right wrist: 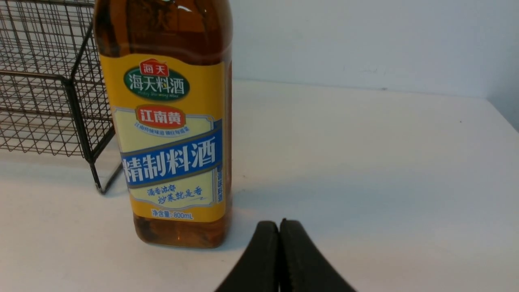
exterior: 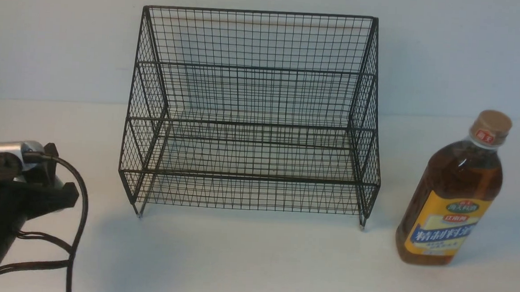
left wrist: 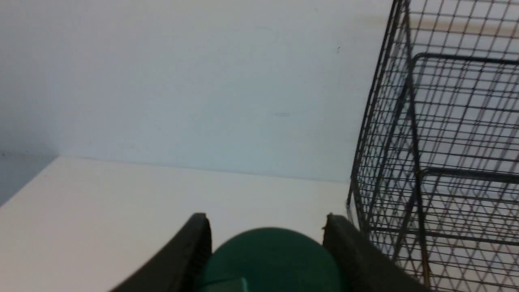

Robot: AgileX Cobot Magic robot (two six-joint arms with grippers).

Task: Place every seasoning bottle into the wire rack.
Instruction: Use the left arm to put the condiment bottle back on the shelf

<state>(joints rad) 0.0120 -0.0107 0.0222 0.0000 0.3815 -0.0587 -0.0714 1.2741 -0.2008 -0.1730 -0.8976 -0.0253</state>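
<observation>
The wire rack [exterior: 255,68] stands empty at the back middle of the white table. Its side also shows in the left wrist view as the rack [left wrist: 446,162]. A dark green cap [left wrist: 271,259] of the small seasoning bottle fills the gap of my left gripper [left wrist: 265,217], with both fingers pressed against its sides; its body is hidden. The tall amber seasoning bottle [exterior: 453,191] stands upright to the right of the rack. My right gripper [right wrist: 279,223] is shut and empty, low over the table, just beside the tall bottle [right wrist: 170,134].
My left arm [exterior: 13,186] with its black cable [exterior: 80,216] sits at the table's left front, left of the rack's feet. A pale wall rises behind the table. The rack's corner [right wrist: 77,101] stands close to the tall bottle.
</observation>
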